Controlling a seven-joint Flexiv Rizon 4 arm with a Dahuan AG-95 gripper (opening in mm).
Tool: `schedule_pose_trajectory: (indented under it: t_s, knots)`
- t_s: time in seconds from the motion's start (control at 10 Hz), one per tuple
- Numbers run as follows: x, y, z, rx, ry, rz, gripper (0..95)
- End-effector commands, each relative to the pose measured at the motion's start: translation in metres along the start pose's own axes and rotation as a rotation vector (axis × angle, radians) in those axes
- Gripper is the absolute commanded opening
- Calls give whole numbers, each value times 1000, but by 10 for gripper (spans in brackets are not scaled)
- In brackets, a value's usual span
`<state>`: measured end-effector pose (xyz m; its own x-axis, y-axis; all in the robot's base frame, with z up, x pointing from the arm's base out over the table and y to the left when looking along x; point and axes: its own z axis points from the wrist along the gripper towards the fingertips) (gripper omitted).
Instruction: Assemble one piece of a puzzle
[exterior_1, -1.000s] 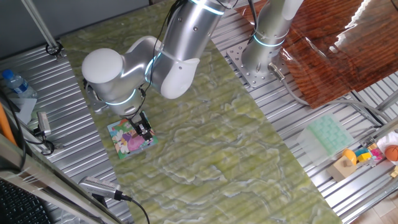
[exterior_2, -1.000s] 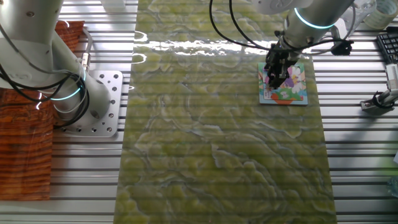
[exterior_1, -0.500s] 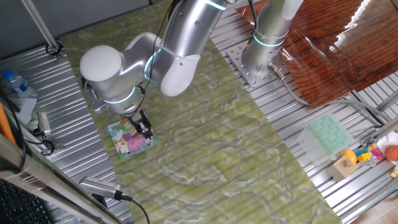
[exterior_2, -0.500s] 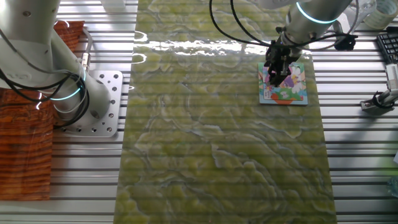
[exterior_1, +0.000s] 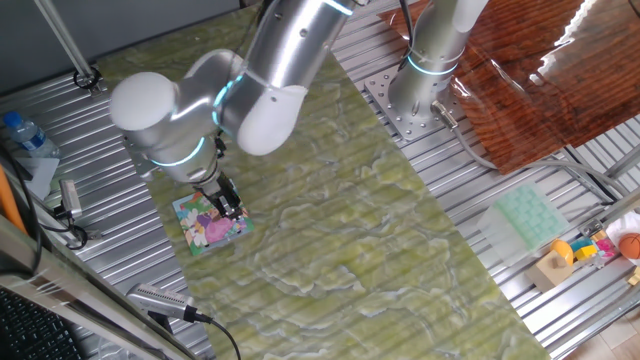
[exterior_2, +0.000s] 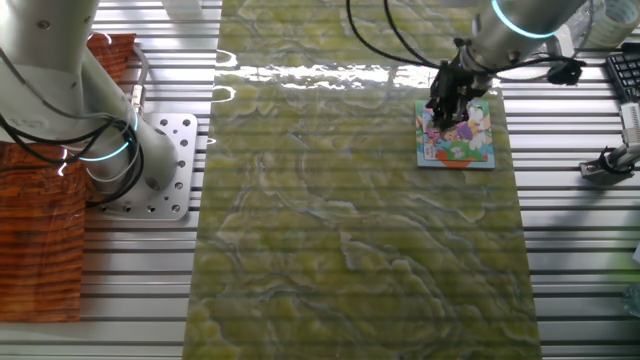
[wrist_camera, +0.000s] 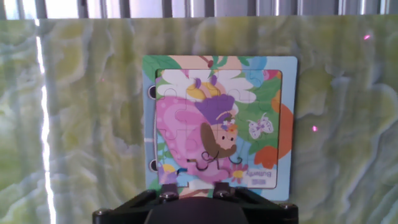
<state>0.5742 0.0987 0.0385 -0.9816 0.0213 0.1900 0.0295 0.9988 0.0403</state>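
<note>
The puzzle (wrist_camera: 267, 106) is a small square board with a teal border and a pink fairy picture; it lies flat on the green marbled mat. It also shows in one fixed view (exterior_1: 205, 233) and in the other fixed view (exterior_2: 465, 145). My gripper (wrist_camera: 193, 188) hangs low over the board's near edge, with its fingers (wrist_camera: 166, 188) close together. A small pale pink-and-white piece (wrist_camera: 194, 181) fills the gap between them, right at the board's bottom row. In the fixed views the gripper (exterior_1: 233, 210) (exterior_2: 447, 108) stands on the board and hides the piece.
A second arm's base (exterior_1: 415, 95) is bolted at the mat's far side. A pale green tray (exterior_1: 528, 218) and small toys (exterior_1: 585, 250) lie at the right. A bottle (exterior_1: 25, 135) and tools (exterior_1: 165, 300) sit left of the mat.
The arm's elbow and upper links have swung left and up. The fingertips have stayed on the board, shifting only slightly.
</note>
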Motion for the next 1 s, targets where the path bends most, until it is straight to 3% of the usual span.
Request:
schedule_pose_trajectory:
  t_s: [0.1, 0.3, 0.6, 1.0]
  knots:
    - [3, 5, 3, 15, -38, 10, 0]
    - [5, 7, -2, 17, -42, -6, 0]
    - [3, 7, 1, 18, -48, -15, 0]
    - [7, 5, 3, 49, -39, -63, 0]
